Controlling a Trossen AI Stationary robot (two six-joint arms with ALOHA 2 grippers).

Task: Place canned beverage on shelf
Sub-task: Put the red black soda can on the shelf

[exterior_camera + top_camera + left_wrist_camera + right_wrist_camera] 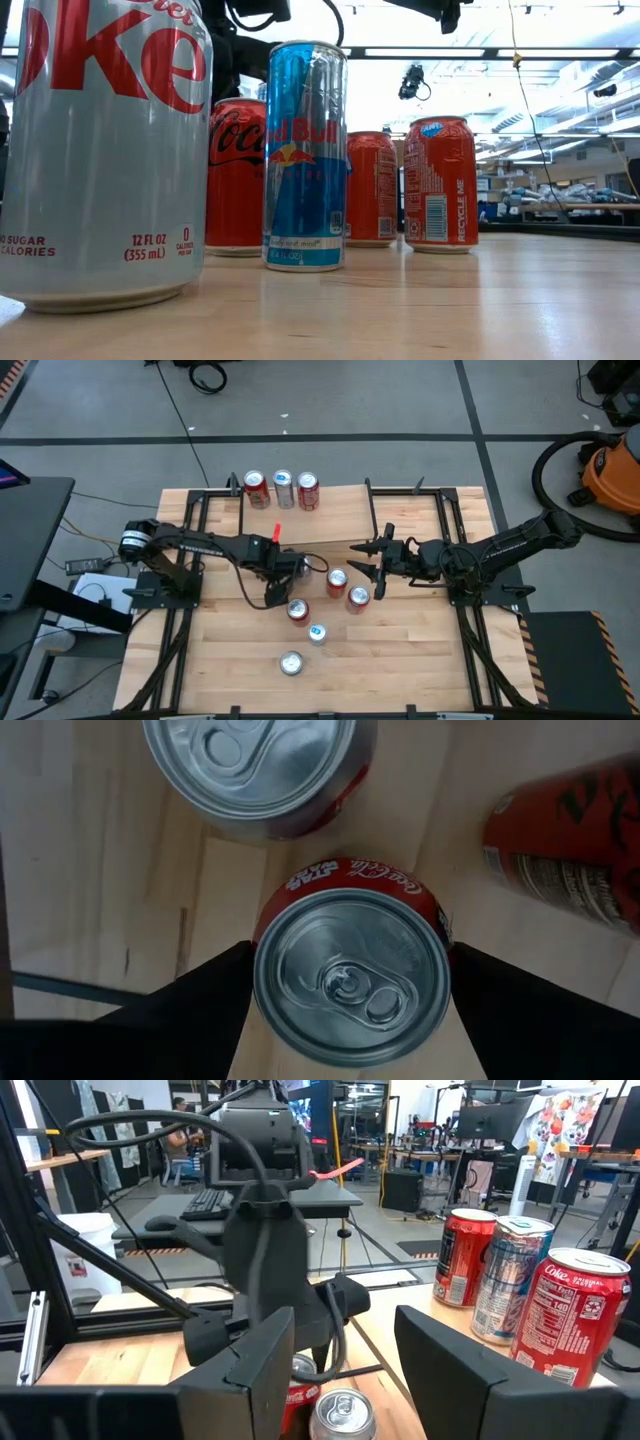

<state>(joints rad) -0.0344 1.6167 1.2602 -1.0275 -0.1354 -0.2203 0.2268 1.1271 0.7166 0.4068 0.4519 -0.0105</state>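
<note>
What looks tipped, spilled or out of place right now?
Nothing stands out. Three cans stand upright on the shelf, six more upright on the table; the left gripper sits around one red can.

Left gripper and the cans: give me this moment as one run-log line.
left gripper: open, straddling upright red Coca-Cola can | right gripper: open, empty, waiting | light-wood shelf: three upright cans
</note>
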